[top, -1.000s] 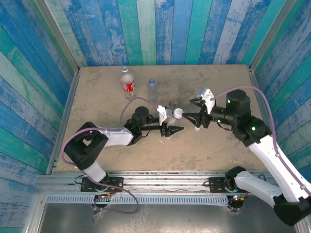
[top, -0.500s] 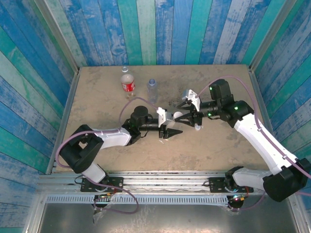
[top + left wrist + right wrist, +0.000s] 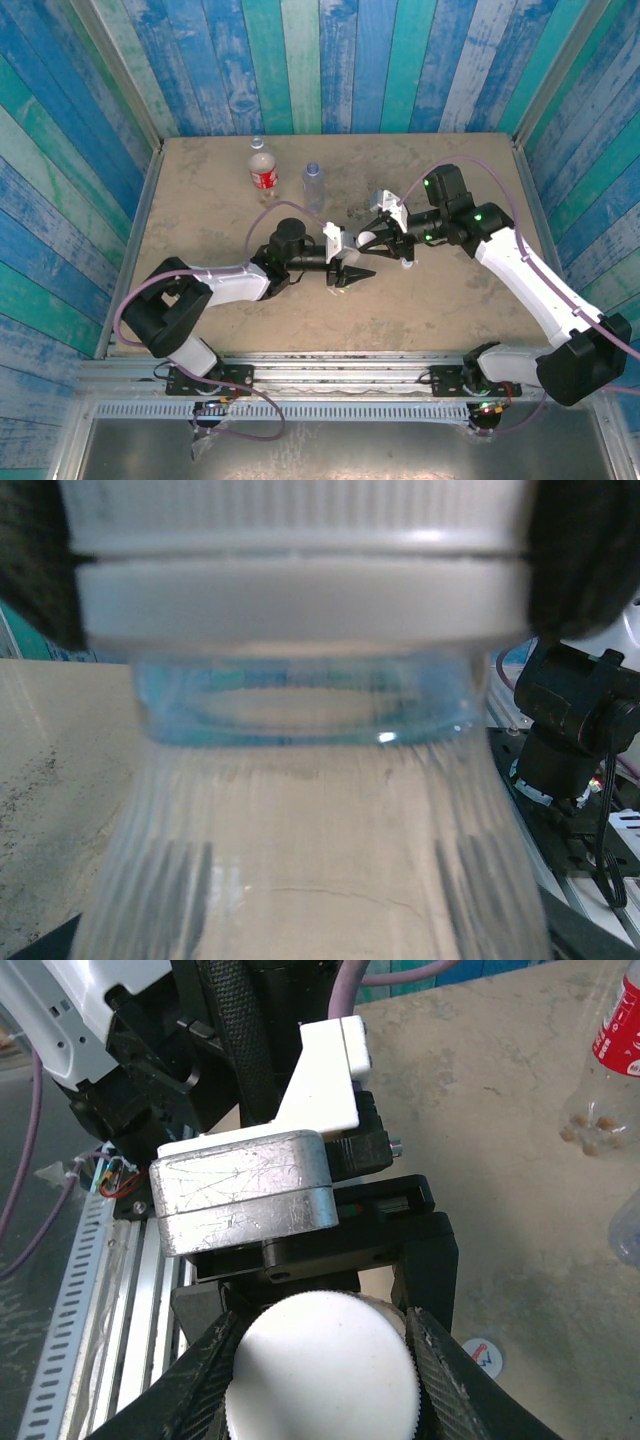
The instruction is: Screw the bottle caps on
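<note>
bottle [image 3: 310,880] blurred, cap [image 3: 300,590] top cropped

A knurled white cap [image 3: 320,1380] sits atop the clear bottle [image 3: 300,880] at centre; the red-labelled bottle [image 3: 262,173] and bluish bottle [image 3: 314,184] stand upright towards the back of the table.

No legible text; white lettering on the red-labelled bottle [image 3: 263,172] illegibly small and blurred.

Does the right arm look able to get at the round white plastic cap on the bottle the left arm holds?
Likely yes: the fingers of the right gripper flank and apparently touch the round white plastic cap atop the clear plastic bottle; nothing lies between.
</note>
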### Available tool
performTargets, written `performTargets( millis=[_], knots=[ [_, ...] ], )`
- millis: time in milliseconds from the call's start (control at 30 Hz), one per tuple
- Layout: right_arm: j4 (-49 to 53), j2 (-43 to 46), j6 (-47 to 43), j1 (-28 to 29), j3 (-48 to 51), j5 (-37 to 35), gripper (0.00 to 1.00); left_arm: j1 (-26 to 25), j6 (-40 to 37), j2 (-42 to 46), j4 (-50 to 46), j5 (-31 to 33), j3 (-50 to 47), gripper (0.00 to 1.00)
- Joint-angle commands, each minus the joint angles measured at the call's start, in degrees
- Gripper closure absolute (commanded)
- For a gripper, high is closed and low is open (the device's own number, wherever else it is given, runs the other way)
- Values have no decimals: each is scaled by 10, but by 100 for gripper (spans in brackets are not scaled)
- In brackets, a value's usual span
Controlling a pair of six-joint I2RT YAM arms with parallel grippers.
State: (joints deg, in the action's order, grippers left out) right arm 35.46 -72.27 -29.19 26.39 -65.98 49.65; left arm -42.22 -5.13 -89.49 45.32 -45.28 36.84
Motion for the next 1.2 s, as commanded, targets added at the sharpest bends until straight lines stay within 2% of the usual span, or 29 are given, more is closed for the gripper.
performTargets(
  millis=[0,133,233,300,333,467,567,633,867,933,1033,1100,1167],
  knots=[
    [-13,11,79,0,0,-5,79,0,-7,21,13,52,-4,66],
    [-113,50,263,13,67,-121,79,0,-7,13,33,116,-7,66],
    [-160,94,352,53,121,-227,82,-1,-8,6,47,161,-8,67],
    [-167,120,401,91,143,-317,84,-3,-6,3,62,194,-10,67],
    [-167,130,429,114,153,-364,88,-3,-5,0,70,206,-11,67],
    [-147,139,545,195,170,-557,87,-6,-12,-13,72,229,-1,67],
    [-122,126,624,247,164,-672,87,-11,-20,-19,67,245,6,67],
    [-115,116,645,266,156,-712,86,-14,-18,-20,75,254,3,67],
    [-169,139,538,263,153,-722,83,-14,-10,-13,81,235,-12,64],
    [-195,152,484,250,158,-677,83,-14,-10,-13,73,221,-12,59],
    [-207,167,389,217,155,-555,83,-14,-8,-12,48,191,-2,22],
    [-207,180,336,190,156,-482,83,-14,0,-10,52,170,-4,10],
    [-206,190,288,155,157,-404,83,-14,9,-5,62,154,-10,4]
  ],
)
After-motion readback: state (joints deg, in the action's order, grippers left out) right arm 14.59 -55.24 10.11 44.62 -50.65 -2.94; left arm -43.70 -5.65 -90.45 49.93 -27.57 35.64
